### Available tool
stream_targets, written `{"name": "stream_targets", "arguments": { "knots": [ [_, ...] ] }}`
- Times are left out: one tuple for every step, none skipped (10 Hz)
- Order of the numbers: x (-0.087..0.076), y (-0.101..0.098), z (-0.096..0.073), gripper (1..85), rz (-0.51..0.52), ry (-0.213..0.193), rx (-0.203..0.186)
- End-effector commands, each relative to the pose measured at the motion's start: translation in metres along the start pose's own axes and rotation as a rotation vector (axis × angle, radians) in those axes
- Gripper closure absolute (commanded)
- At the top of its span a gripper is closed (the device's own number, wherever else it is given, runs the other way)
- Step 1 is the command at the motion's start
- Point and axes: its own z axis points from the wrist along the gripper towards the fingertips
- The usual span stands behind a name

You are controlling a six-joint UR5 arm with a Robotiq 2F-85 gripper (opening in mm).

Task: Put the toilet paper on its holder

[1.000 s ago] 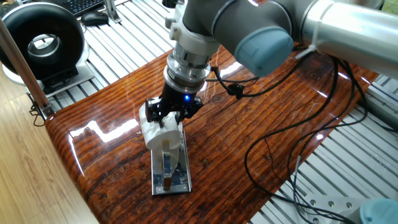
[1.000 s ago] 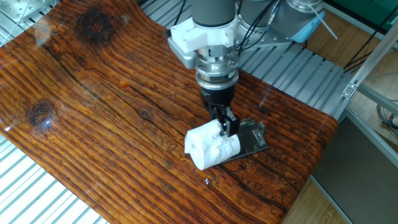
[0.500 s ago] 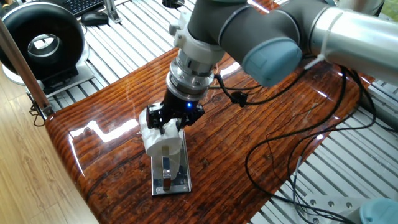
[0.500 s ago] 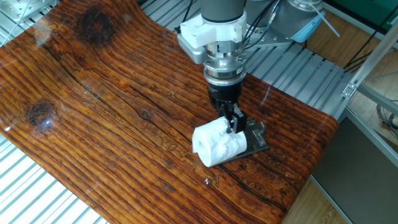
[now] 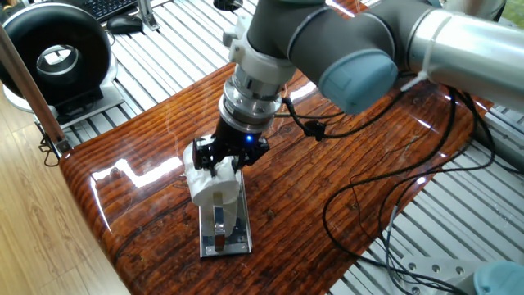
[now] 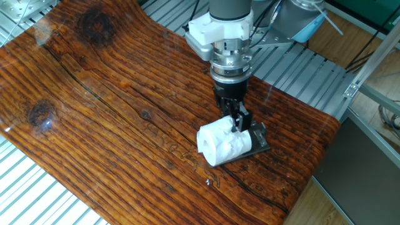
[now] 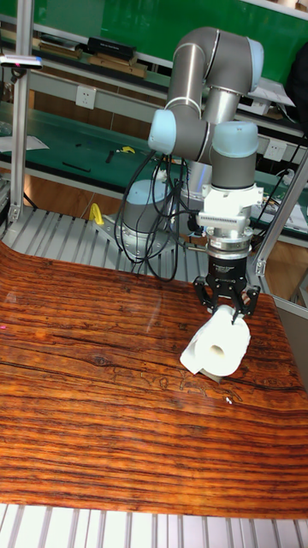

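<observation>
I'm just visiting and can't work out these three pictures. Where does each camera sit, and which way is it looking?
One fixed view: high beside the table's end, looking down; holder nearest, roll in the gripper, arm filling the top.
The other fixed view: high in front of the table, looking down across the board towards the robot; only wrist and gripper show, roll over the holder.
Tall fixed view: high, in front of the table, facing the whole arm and the shelves behind.
All three share the gripped roll.
</observation>
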Motion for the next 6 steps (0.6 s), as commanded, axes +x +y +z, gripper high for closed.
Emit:
{"name": "stream_targets", "arguments": {
  "knots": [
    [0.007,0.005,0.002,84.7,0.019,-0.006,-0.012],
    [0.009,0.003,0.002,84.7,0.024,-0.002,0.000],
    [0.013,0.001,0.001,84.7,0.028,0.009,0.012],
    [0.015,-0.002,0.000,84.7,0.035,0.019,0.031],
    [0.017,-0.004,-0.001,84.7,0.040,0.026,0.044],
    [0.019,-0.004,-0.002,84.7,0.044,0.034,0.052]
  ]
}}
